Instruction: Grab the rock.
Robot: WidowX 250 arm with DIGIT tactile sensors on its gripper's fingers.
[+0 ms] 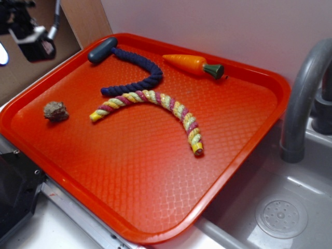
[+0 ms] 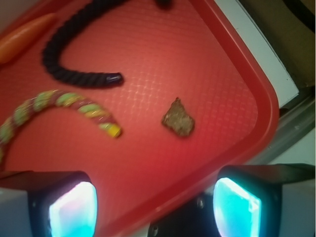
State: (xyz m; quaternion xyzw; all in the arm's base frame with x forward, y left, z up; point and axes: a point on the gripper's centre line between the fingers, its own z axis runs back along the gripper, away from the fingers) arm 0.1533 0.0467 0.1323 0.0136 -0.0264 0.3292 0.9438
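Observation:
The rock (image 1: 56, 111) is a small lumpy grey-brown stone lying on the red tray (image 1: 155, 207) near its left rim. The wrist view has the rock (image 2: 178, 118) right of centre on the tray floor (image 2: 148, 163). My gripper (image 2: 155, 207) is open, its two glowing pads (image 2: 74, 210) far apart with nothing between them. It hangs high over the tray's edge, well short of the rock. In the exterior view only part of the arm (image 1: 31, 36) shows at the top left, and the fingers are seen there.
On the tray also lie a dark blue rope with a grey handle (image 1: 132, 72), a yellow-pink-green rope (image 1: 155, 106) and an orange toy carrot (image 1: 194, 65). A grey tap (image 1: 303, 98) and a sink basin (image 1: 282, 215) stand at the right. A cardboard panel (image 1: 88, 21) is behind.

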